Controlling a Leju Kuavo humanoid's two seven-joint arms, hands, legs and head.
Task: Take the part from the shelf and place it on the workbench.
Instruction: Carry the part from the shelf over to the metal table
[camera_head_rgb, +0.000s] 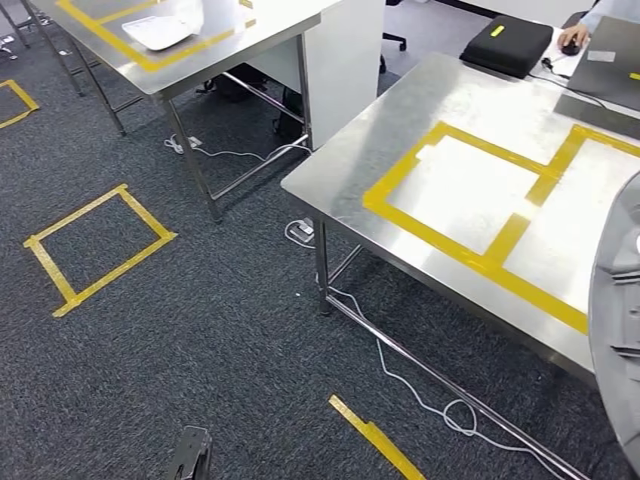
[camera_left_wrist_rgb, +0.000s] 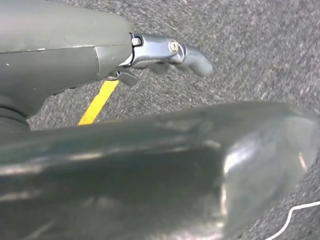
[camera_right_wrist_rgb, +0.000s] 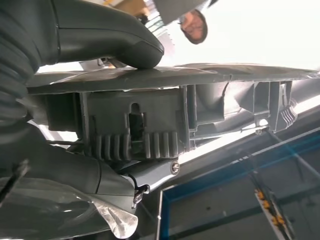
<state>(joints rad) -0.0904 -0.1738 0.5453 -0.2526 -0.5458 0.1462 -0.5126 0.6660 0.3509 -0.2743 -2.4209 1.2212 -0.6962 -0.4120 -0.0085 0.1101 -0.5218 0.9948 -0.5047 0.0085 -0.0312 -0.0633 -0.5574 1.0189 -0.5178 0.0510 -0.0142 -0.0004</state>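
Note:
The part (camera_head_rgb: 615, 330) is a grey moulded plastic panel that comes in at the right edge of the head view, over the near right corner of the steel workbench (camera_head_rgb: 392, 130). Close up, my right hand (camera_right_wrist_rgb: 75, 110) grips the part (camera_right_wrist_rgb: 151, 125), with the thumb (camera_right_wrist_rgb: 113, 37) pressed on its smooth face and the fingers under its ribbed side. Two rectangles of yellow tape (camera_head_rgb: 468, 190) mark the workbench top, and both are bare. My left hand (camera_left_wrist_rgb: 124, 55) hangs over the dark carpet with its fingers (camera_left_wrist_rgb: 188, 55) stretched out, holding nothing.
A second steel table (camera_head_rgb: 226, 60) stands at the back left with a white object (camera_head_rgb: 162, 28) on it. A yellow tape square (camera_head_rgb: 98, 245) marks the carpet. A white cable (camera_head_rgb: 423, 400) trails under the workbench. At its far end lie a black case (camera_head_rgb: 507, 42) and a person's hand (camera_head_rgb: 573, 38).

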